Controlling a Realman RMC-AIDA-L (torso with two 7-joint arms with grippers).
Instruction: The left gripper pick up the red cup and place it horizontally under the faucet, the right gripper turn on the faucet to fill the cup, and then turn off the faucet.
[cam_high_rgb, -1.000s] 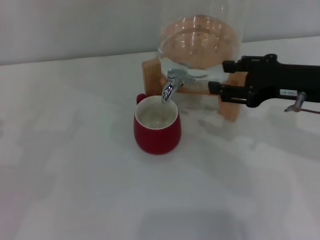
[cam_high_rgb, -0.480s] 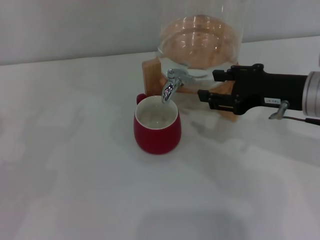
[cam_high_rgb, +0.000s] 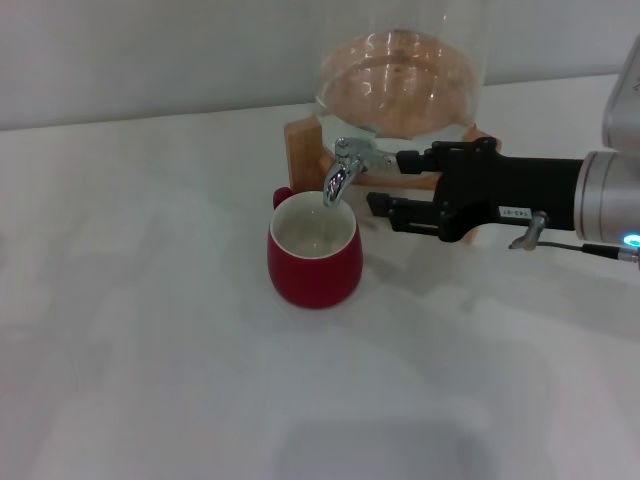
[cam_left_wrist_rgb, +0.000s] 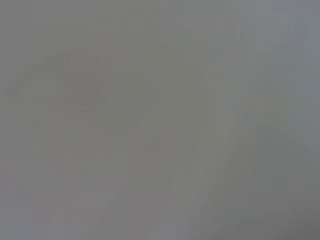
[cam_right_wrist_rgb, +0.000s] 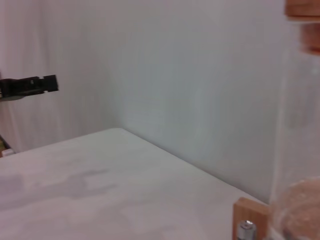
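Now | right end effector (cam_high_rgb: 385, 183) (fingers apart) beside faucet (cam_high_rgb: 345, 167) | red cup (cam_high_rgb: 313, 250) below

I see a dark-red cup (cam_high_rgb: 314, 262) with a cream-white interior on a white table (cam_high_rgb: 150, 350). The faucet (cam_high_rgb: 343, 170) is shiny chrome. The jar (cam_high_rgb: 400, 80) is clear glass on a light-brown wooden stand (cam_high_rgb: 300, 150). The right gripper (cam_high_rgb: 385, 182) is black.
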